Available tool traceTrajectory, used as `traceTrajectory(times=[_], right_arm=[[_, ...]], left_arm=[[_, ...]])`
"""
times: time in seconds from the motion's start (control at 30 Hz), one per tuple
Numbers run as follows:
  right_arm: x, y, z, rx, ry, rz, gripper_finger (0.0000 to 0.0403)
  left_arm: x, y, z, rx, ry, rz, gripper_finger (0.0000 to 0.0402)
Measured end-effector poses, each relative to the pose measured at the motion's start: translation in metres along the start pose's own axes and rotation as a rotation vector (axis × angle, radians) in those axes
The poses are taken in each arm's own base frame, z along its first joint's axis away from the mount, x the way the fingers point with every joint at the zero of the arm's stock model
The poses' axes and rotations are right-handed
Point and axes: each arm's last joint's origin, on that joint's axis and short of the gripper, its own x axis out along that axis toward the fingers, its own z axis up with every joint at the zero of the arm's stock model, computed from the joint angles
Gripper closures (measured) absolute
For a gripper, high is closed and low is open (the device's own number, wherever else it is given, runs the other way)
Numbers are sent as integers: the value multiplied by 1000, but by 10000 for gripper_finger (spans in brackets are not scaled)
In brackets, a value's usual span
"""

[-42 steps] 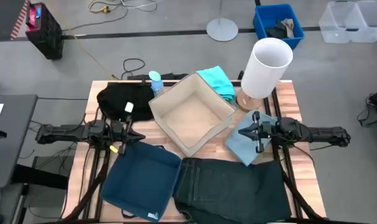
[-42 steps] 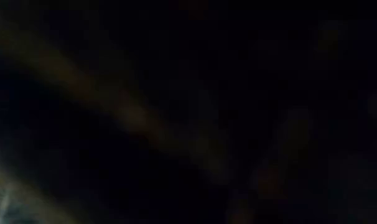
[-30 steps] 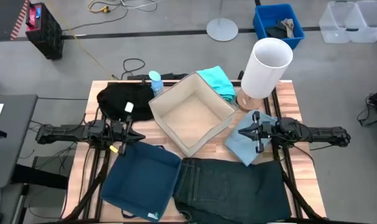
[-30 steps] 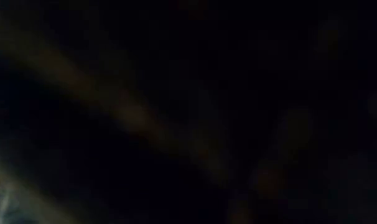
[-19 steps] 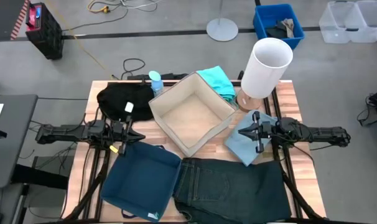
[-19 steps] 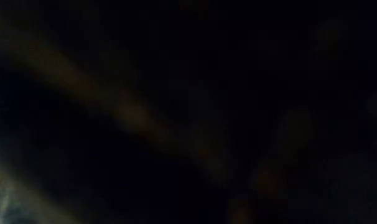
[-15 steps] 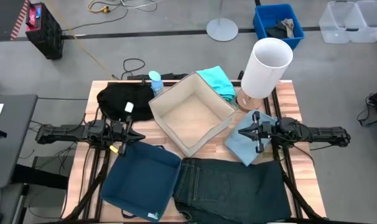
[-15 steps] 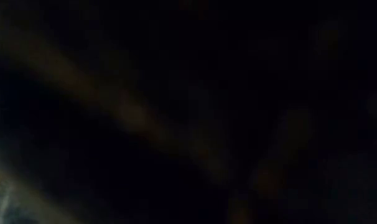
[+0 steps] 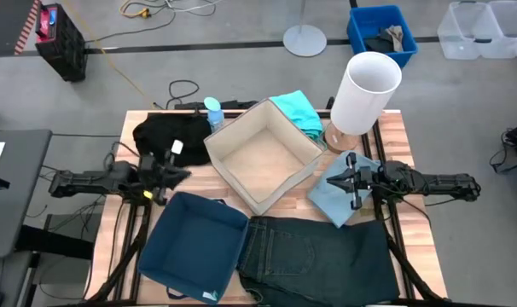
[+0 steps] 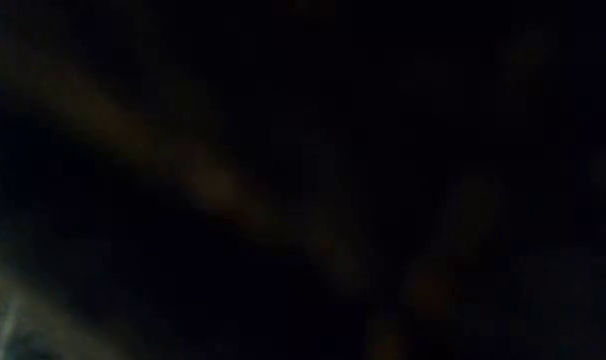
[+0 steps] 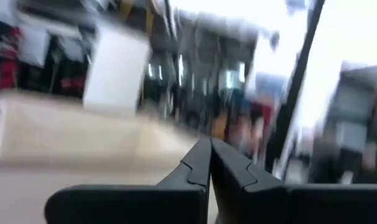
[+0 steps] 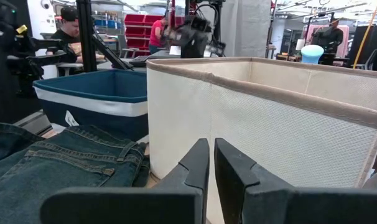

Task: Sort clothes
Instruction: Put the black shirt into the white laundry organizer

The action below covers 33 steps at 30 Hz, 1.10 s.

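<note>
Bench is carrying both arms: left gripper (image 9: 175, 170) clenched beside black garment (image 9: 160, 134), right gripper (image 9: 351, 181) slightly open over pale blue garment (image 9: 337, 198).

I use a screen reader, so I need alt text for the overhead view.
Four garments ring two empty fabric boxes on a wooden table: black garment, turquoise garment, pale blue garment, jeans. The beige box sits centrally, the navy box nearer; only the left gripper is shut.
</note>
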Motion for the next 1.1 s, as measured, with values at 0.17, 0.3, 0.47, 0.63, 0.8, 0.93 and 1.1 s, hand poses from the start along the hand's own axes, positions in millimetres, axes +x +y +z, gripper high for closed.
traceTrajectory(times=[0.17, 0.3, 0.47, 0.63, 0.8, 0.93, 1.1], right_arm=[[0, -1, 1, 0, -6, -14, 356], [0, -4, 2, -1, -21, -65, 356], [0, -8, 2, -31, -14, -101, 356], [0, -11, 1, -138, -4, -135, 356], [-1, -13, 5, -130, -39, -159, 356], [-3, -13, 19, 53, -201, -154, 356], [-6, -14, 32, 192, -289, -145, 356]], left_arm=[[-3, 0, 23, -189, -282, 124, 395], [-7, 1, 42, -288, -460, 233, 395], [-5, -5, 78, -234, -535, 410, 394], [13, -18, 118, -72, -476, 482, 381], [46, -29, 145, 159, -170, 649, 354], [70, -28, 151, 324, 92, 927, 327], [89, -14, 151, 478, 380, 1051, 281]])
